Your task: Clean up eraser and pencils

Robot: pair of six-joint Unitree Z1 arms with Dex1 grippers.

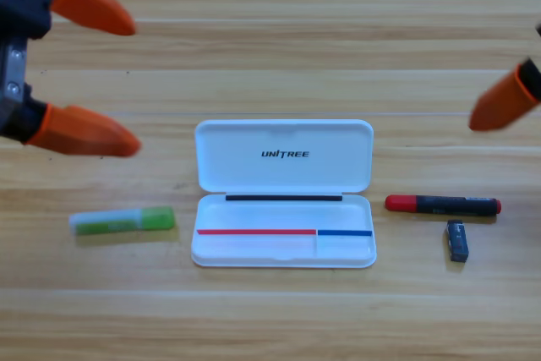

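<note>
The eraser (457,240), a small dark grey-blue block, lies on the table right of the white case. Just above it rests the dark pencil with red ends (443,205), lying level. The pale pencil with a green end (122,221) lies left of the case. My left gripper (133,86) hangs at the upper left, open and holding nothing, well above the pale pencil. My right gripper (500,106) shows only at the right edge, mostly cut off, up and right of the dark pencil.
The white case (283,177) lies open in the middle, its lid folded back towards the far side and its tray facing up. Bare wooden table (279,319) runs along the front.
</note>
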